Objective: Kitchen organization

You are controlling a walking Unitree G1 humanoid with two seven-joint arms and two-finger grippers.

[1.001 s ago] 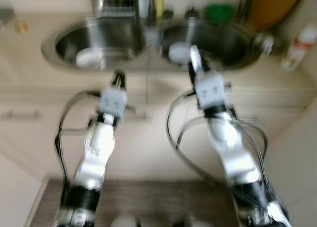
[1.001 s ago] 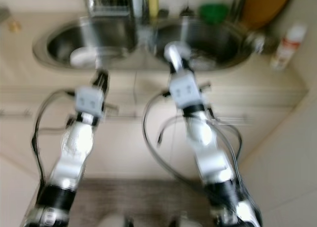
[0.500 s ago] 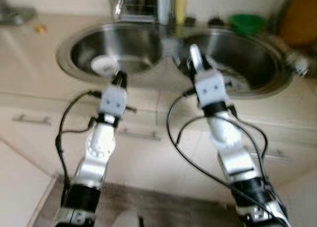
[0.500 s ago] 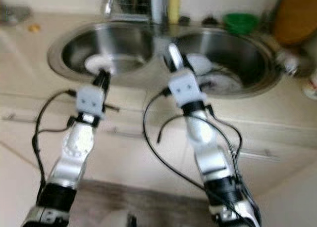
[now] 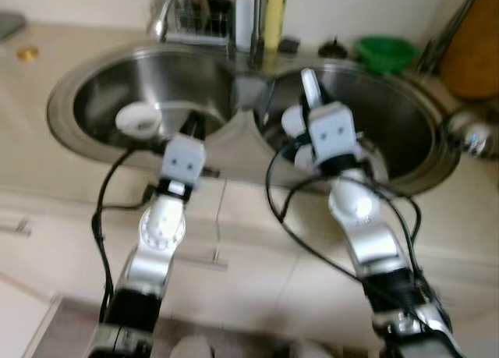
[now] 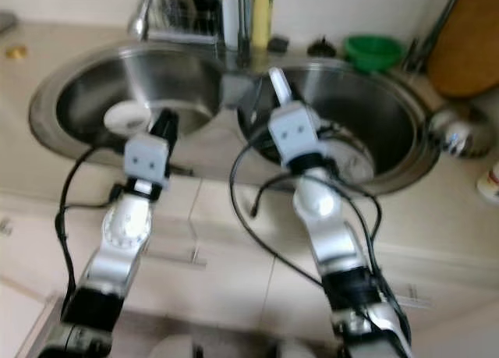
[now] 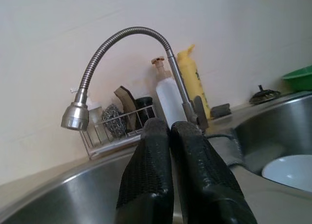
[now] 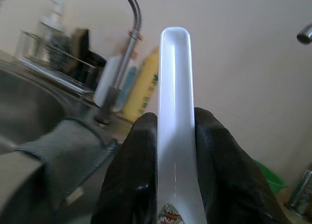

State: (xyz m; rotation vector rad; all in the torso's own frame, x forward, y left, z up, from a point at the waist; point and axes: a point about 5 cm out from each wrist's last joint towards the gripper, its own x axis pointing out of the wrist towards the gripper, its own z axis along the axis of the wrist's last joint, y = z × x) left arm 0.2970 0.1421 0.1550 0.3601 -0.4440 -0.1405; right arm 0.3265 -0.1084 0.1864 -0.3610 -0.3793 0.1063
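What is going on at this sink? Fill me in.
The robot stands at a double sink. Its right tool is shut on a white spoon, holding it upright over the right basin, where white dishes lie. Its left tool, fingers together and holding nothing, sits at the front rim of the left basin, which holds a small white dish. A faucet and soap bottles stand behind.
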